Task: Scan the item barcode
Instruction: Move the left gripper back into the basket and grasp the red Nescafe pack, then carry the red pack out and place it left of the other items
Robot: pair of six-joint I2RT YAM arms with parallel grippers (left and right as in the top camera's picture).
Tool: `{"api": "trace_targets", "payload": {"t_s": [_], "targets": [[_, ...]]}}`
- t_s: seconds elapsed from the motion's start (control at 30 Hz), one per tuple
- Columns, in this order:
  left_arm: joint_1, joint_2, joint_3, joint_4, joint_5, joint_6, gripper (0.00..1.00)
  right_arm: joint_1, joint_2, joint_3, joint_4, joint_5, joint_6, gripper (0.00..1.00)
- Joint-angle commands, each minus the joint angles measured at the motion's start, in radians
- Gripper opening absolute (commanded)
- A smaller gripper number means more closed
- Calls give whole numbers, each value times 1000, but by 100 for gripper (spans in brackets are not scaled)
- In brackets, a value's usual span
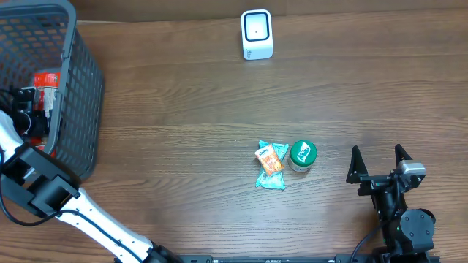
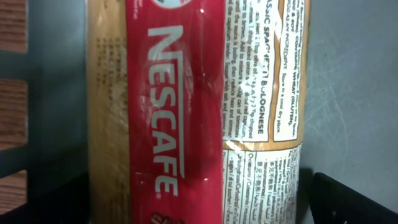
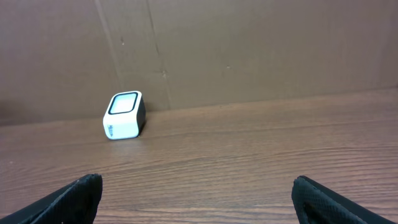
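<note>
The Nescafé pack is seen inside the mesh basket, closely faced by the wide-open left hand, while the right hand is likewise held open above the counter, well apart from the barcode scanner.

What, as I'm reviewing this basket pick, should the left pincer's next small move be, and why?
Probably close the left pincer on the Nescafe packet. Its jaws stand open, the packet fills the left wrist view, seemingly between them, inside the basket, and nothing is held yet to carry to the scanner.
</note>
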Motion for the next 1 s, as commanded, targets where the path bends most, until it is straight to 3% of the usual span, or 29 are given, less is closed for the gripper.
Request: {"api": "trace_targets", "payload": {"t_s": [0.0,0.13,0.4,0.67,0.97], "targets": [[-14,69,-7,-16,6,16,92,-1,-6,-11,5,10,-1,100],[-14,74,-7,-24,23,16,59,-1,-6,-11,5,10,-1,100],[-15,69,-7,-42,24,5,6,-1,-6,-11,4,10,-1,100],[-58,-35,74,-41,33,-130,4,-1,-6,-11,4,10,-1,100],[-179,-327,157,19,16,-233,4,-1,-6,-11,4,10,-1,100]]}}
